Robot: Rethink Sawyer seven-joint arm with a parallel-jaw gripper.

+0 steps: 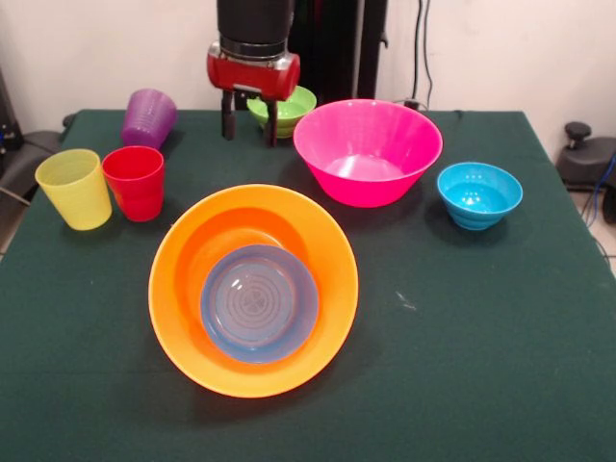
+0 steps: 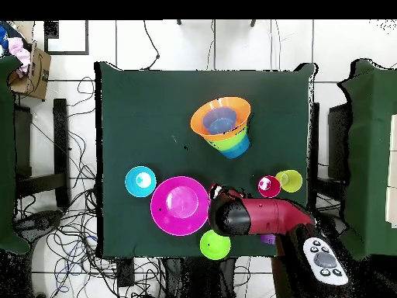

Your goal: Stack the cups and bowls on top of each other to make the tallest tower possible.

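The tower is a large orange bowl [image 1: 253, 289] with a bluish bowl [image 1: 259, 302] nested in it. In the overhead view the orange bowl [image 2: 221, 116] rests on a green layer [image 2: 225, 141] and a blue layer [image 2: 236, 149]. A pink bowl [image 1: 368, 149], a small blue bowl [image 1: 479, 194] and a green bowl [image 1: 289, 108] stand alone. The yellow cup [image 1: 75, 189] and red cup [image 1: 135, 182] are upright side by side. The purple cup [image 1: 148, 118] is tilted behind them. My gripper [image 1: 249, 125] hangs open just in front of the green bowl, holding nothing.
The arm [image 2: 256, 217] covers the table's robot-side edge between the pink bowl [image 2: 180, 206] and the red cup [image 2: 269, 186]. Cables and chairs surround the green table [image 1: 500, 366].
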